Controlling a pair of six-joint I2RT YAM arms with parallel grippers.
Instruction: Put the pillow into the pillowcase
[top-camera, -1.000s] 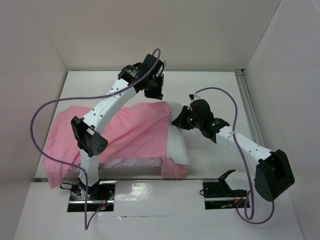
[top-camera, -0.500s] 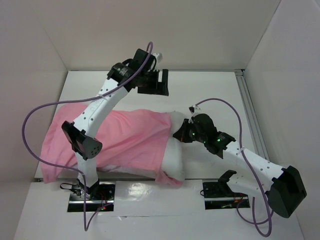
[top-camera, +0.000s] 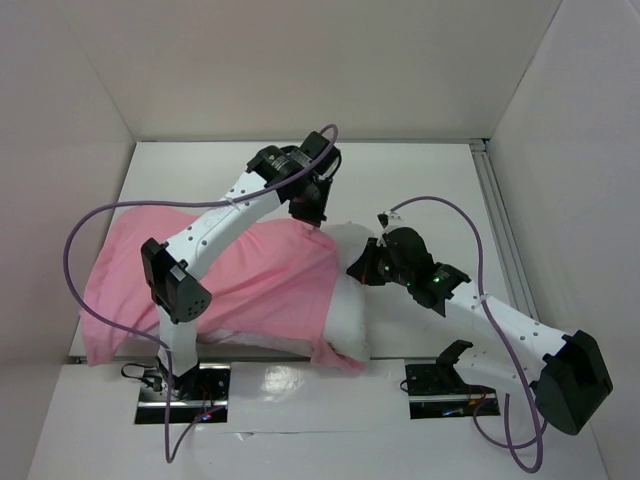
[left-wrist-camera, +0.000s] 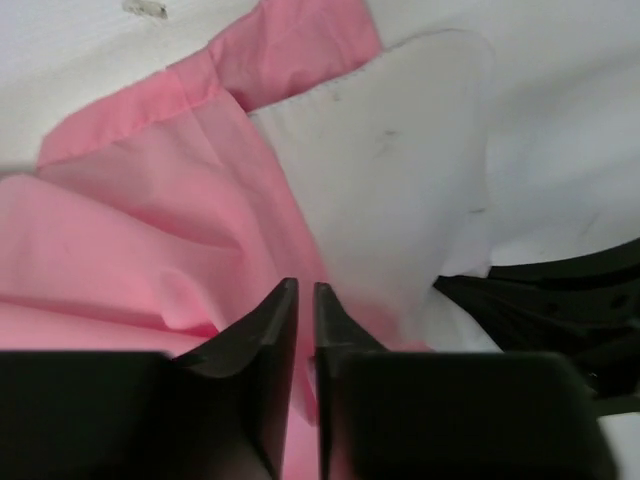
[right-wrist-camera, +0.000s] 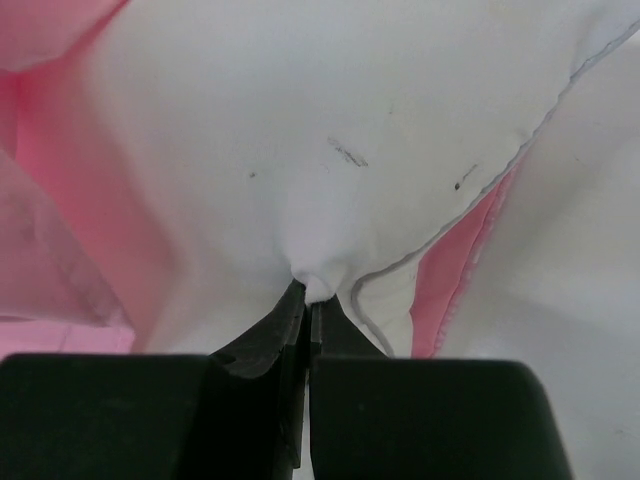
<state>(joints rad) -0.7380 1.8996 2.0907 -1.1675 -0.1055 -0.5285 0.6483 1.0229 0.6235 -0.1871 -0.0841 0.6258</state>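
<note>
White walls box in the pale surface (top-camera: 420, 180). Along its near edge the pink pillowcase (top-camera: 250, 275) lies spread to the left with the white pillow (top-camera: 352, 315) mostly inside it, only the right end poking out of the mouth. Just beyond that bare end, the right gripper (right-wrist-camera: 308, 292) has its jaws pinched tight on a tuck of the pillow's white fabric, as it did a second ago, though its elbow has swung nearer the front edge. Farther back, the left gripper (top-camera: 317, 213) has changed most. A second ago it sat low at the far corner of the pillowcase's mouth, and half a second ago it had lifted clear toward the back wall with its jaws spread wide. Now it is down again at that same far hem, jaws drawn to a thin slit over the pink cloth beside the pillow's corner. Whether cloth is caught between them cannot be told. This looks like a re-grip: the hem was let go and is being taken afresh, probably so the mouth can be drawn over the end that remains exposed.
</note>
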